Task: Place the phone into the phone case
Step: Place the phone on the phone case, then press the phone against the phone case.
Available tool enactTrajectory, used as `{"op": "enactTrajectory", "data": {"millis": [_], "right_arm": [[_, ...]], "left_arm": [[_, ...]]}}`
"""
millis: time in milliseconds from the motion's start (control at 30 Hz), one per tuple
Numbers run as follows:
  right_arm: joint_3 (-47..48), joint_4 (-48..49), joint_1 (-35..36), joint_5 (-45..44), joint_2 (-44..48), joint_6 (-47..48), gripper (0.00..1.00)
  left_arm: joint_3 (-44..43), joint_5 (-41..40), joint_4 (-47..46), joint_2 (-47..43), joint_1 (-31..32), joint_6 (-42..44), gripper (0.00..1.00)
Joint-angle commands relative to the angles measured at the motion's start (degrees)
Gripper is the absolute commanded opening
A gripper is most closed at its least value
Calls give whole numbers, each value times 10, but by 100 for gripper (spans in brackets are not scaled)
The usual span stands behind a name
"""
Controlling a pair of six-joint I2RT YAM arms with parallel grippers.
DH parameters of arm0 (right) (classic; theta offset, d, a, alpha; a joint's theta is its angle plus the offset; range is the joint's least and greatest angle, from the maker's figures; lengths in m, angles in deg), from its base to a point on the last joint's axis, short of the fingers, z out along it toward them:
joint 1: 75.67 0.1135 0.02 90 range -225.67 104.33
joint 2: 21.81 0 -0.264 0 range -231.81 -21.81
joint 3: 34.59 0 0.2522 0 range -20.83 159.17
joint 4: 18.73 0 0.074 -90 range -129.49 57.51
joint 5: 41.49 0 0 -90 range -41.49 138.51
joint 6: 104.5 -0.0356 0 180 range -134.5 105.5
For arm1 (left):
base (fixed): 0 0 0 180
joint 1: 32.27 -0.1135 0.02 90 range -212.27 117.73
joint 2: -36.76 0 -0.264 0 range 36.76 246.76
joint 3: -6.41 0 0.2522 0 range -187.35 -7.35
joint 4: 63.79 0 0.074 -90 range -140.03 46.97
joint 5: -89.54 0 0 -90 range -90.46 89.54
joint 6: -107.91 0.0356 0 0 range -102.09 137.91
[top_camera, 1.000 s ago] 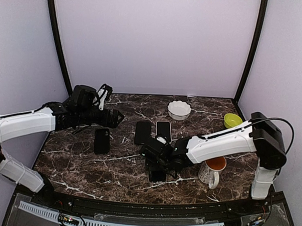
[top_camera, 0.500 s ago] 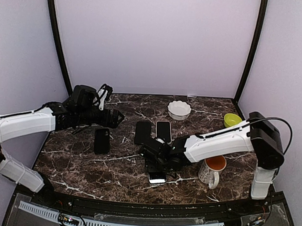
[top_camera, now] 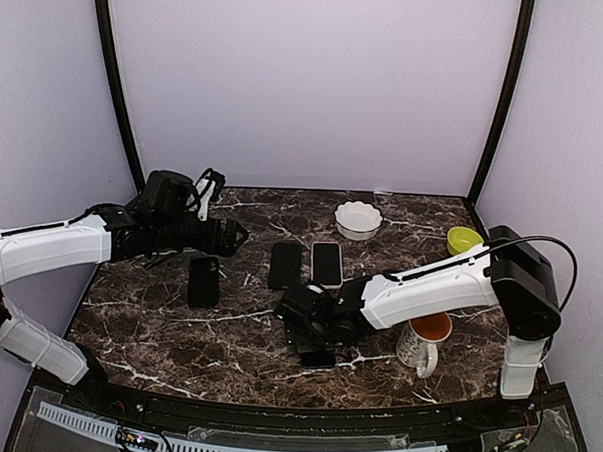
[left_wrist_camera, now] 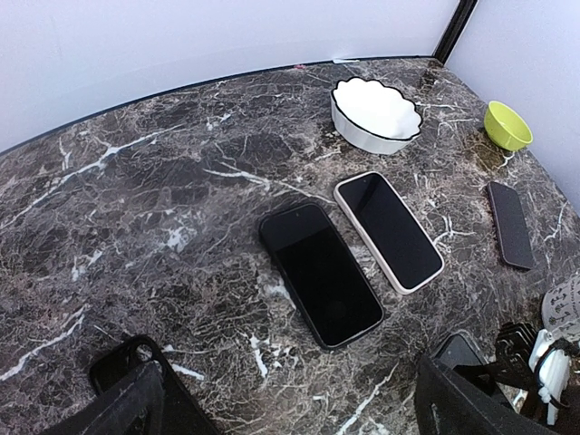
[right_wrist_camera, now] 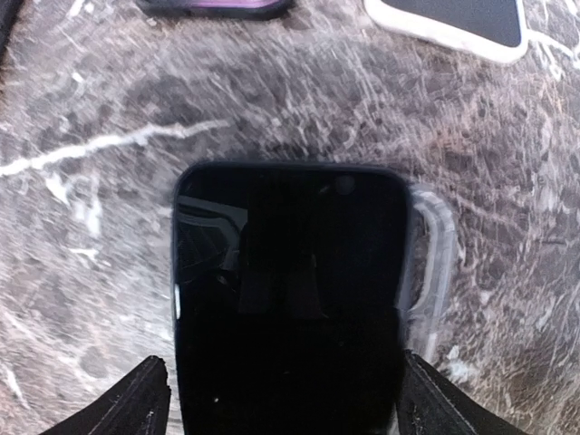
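Observation:
In the right wrist view a black phone (right_wrist_camera: 290, 299) lies screen up on the marble. The rim of a clear phone case (right_wrist_camera: 433, 263) shows along its right edge, so the phone sits offset to the left over it. My right gripper (right_wrist_camera: 285, 399) is open, one finger on each side of the phone's near end with a small gap at both. In the top view the same phone (top_camera: 317, 359) lies just below the right gripper (top_camera: 317, 332). My left gripper (top_camera: 226, 238) hangs open over the table's back left, holding nothing.
A black-cased phone (left_wrist_camera: 320, 272) and a white-cased phone (left_wrist_camera: 390, 229) lie side by side mid-table. An empty black case (top_camera: 203, 280) lies left. A white bowl (top_camera: 359, 219), a green bowl (top_camera: 465, 239) and a mug (top_camera: 422, 341) stand to the right.
The right gripper's jaws have widened around the phone, and the right arm has shifted slightly left and nearer. The left arm has not moved.

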Motion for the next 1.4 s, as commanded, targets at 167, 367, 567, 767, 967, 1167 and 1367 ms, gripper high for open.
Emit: {"op": "enactTrajectory", "data": {"millis": [167, 367, 567, 767, 967, 1167, 1367], "right_arm": [[14, -73, 4, -19, 5, -1, 87], [36, -83, 3, -37, 44, 19, 85], [-1, -42, -4, -20, 116, 43, 93], [-81, 14, -52, 20, 155, 18, 74], [-70, -6, -89, -18, 117, 21, 34], [-49, -38, -96, -47, 72, 30, 19], [-74, -7, -101, -21, 48, 32, 8]], "left_arm": [[-13, 9, 7, 4, 3, -2, 99], [-1, 80, -17, 14, 8, 6, 90], [-10, 108, 2, 43, 66, 26, 83], [-15, 141, 40, 102, 74, 4, 54], [-69, 117, 120, 194, 106, 18, 39], [-99, 95, 139, 241, 130, 19, 37], [-129, 74, 153, 289, 155, 24, 35]]}}
